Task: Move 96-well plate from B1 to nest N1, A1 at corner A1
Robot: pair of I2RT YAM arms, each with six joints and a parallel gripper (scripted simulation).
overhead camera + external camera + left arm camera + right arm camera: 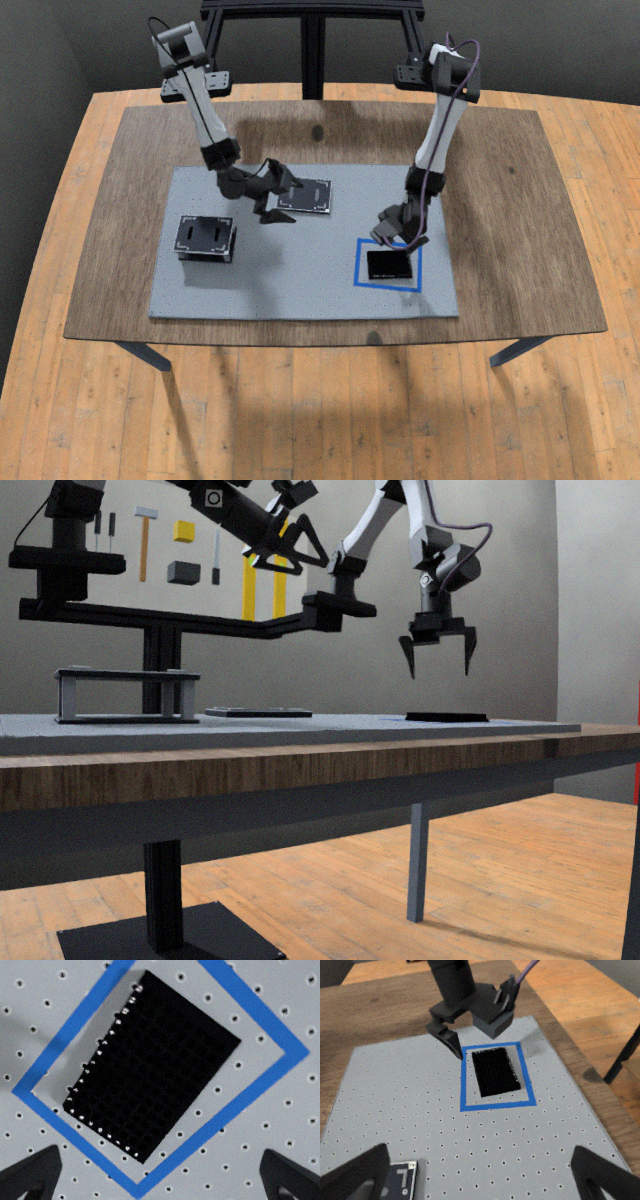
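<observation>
The black 96-well plate (389, 263) (447, 717) (150, 1065) (495, 1072) lies flat inside the blue B1 outline (356, 262) (61, 1042) (463, 1080). White rim marks run along one long and one short edge, meeting at the left corner in the left wrist view; single characters are unreadable. My left gripper (440, 676) (160, 1156) is open and empty above the plate, turned diagonally to it. My right gripper (297, 203) (312, 567) (481, 1153) is open and empty, high near the middle. The raised nest N1 (203, 235) (129, 675) holds nothing; its A1 mark is unreadable.
A low nest (305, 196) (258, 713) (395, 1180) lies at mid-board, partly beneath my right gripper in the top view. The grey perforated board (310, 289) carries both nests and the plate. N1 stands on posts, higher than everything else on the board.
</observation>
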